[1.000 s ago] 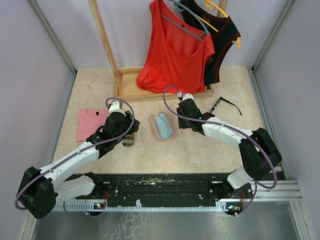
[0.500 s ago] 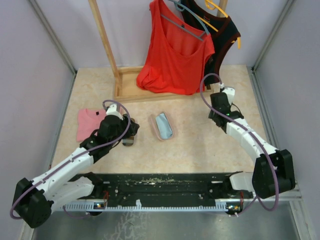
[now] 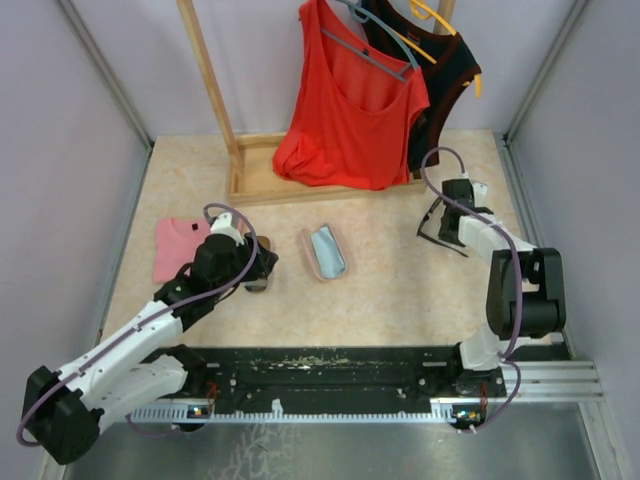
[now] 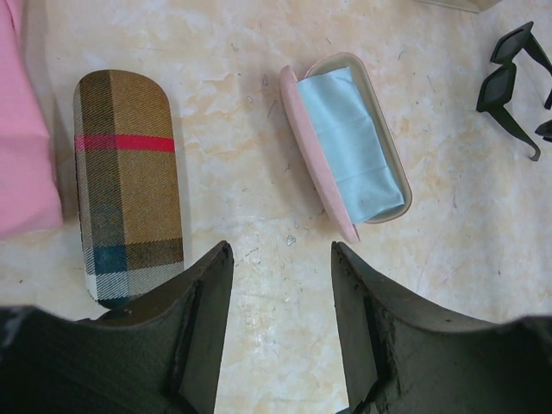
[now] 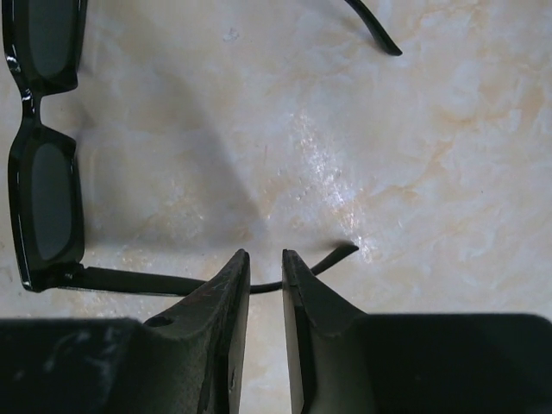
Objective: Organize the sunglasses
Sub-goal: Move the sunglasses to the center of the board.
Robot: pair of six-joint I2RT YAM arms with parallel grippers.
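When set against a second ago, from above: finds the right gripper [image 3: 450, 213] gone from beside the open pink case [image 3: 325, 252] and out at the black-framed sunglasses [image 3: 425, 232], lying on the marbled tabletop [image 3: 400, 300] near the right wall, about where seen before. Puts the left gripper [image 3: 262, 262] just beside the folded pink garment [image 3: 180, 248], drawn slightly back toward its base.

From the left wrist: shows fingers [image 4: 203, 319] spread apart, holding nothing, above the near end of the brown plaid case [image 4: 129, 185]; pink case open on a light blue cloth [image 4: 354, 147]; sunglasses at the far right edge, well apart.

From the right wrist: shows fingers [image 5: 224, 310] drawn close with a narrow gap left, one thin temple of the sunglasses crossing under that gap; cannot tell whether pinched or merely straddled.
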